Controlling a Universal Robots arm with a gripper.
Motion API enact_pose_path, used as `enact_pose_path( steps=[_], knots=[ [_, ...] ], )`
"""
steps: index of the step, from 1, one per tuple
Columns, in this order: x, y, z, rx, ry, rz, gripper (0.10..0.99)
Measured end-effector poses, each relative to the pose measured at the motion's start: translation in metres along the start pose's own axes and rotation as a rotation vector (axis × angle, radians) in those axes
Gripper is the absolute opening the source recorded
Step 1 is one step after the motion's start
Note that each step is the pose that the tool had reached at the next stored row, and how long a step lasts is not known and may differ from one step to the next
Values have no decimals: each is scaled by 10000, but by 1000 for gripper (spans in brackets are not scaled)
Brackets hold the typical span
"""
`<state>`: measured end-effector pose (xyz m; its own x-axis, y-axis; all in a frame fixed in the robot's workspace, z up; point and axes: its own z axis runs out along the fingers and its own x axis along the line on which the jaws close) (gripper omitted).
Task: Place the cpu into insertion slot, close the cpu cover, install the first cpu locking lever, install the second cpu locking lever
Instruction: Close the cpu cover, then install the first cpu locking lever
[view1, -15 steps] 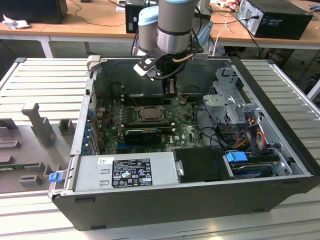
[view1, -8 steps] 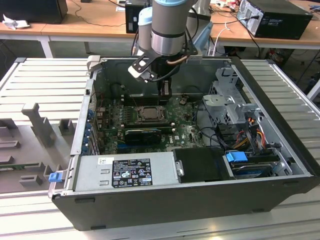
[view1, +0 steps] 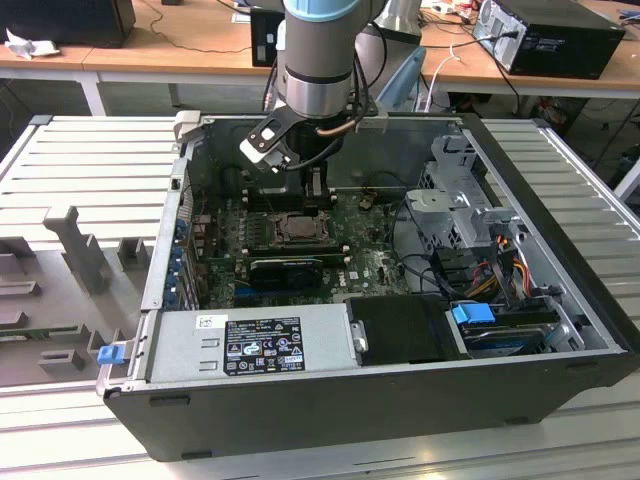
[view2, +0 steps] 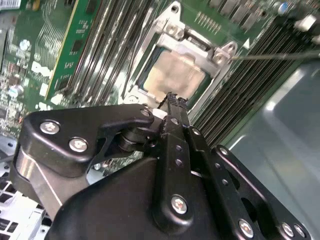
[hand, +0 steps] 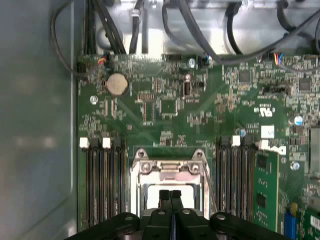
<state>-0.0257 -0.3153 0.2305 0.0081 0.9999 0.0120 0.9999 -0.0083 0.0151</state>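
The cpu (view2: 175, 75), a pale silver-beige square, lies in the insertion slot (view1: 297, 229) on the green board. The silver cpu cover (view2: 172, 37) lies flat around it, and the chip shows through its window. In the first wrist view the cover (hand: 167, 167) frames the cpu (hand: 150, 194). A thin wire locking lever (view2: 280, 55) sticks out from one corner of the socket, and the lever (hand: 209, 187) runs along the socket's side. My gripper (hand: 170, 196) is shut with nothing between its fingers, tips just over the chip's near edge. In the exterior view the gripper (view1: 315, 192) hangs over the socket's far side.
Long black memory slots (hand: 102, 180) flank the socket on both sides. A black card (view1: 285, 268) lies just in front of it. The power supply (view1: 255, 343), drive cage (view1: 460, 205) and loose cables (view1: 420, 265) crowd the case. The case walls (view1: 540, 200) close in around.
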Motion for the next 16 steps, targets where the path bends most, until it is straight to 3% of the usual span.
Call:
enact_pose_path(
  steps=[6,16],
  knots=[
    [-1,-125,1,0,0,-11,106],
    [-2,-156,-12,1,0,-11,106]
  ],
)
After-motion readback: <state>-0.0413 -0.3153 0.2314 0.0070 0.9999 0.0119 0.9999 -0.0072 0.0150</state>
